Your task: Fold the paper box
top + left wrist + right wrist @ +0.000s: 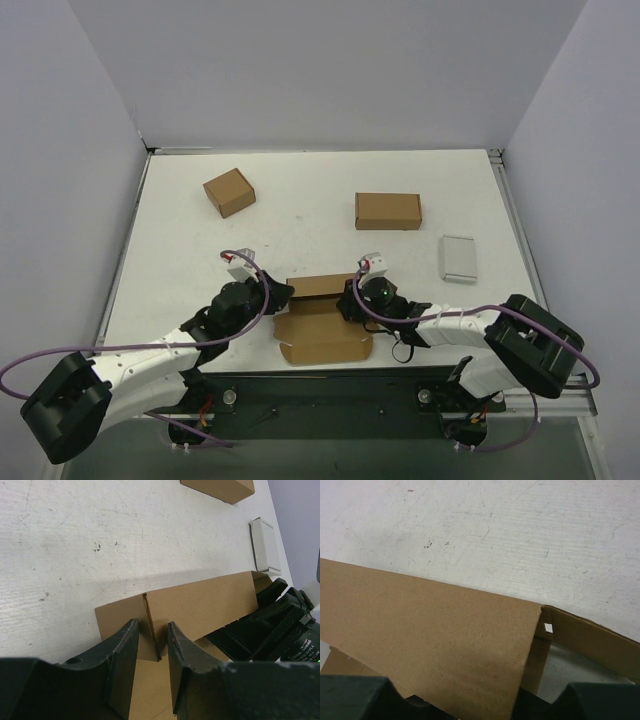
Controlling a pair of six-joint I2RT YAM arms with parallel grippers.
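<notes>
The paper box (322, 325) lies half folded at the near edge of the table, its flat base toward the arms and a long back wall standing up. My left gripper (277, 296) is at the wall's left end. In the left wrist view (152, 626) its jaws stand a little apart, astride the crease where a side flap (122, 617) meets the wall (200, 605), and do not pinch it. My right gripper (352, 300) is at the wall's right end. In the right wrist view (480, 702) its jaws are a little apart with a brown panel (430, 640) between them.
A small squarish brown carton (229, 192) sits far left, an oblong closed brown box (388, 210) far right, and a flat pale grey case (459, 258) to the right. The table's near edge (330, 372) is just in front of the box. Grey walls enclose the table.
</notes>
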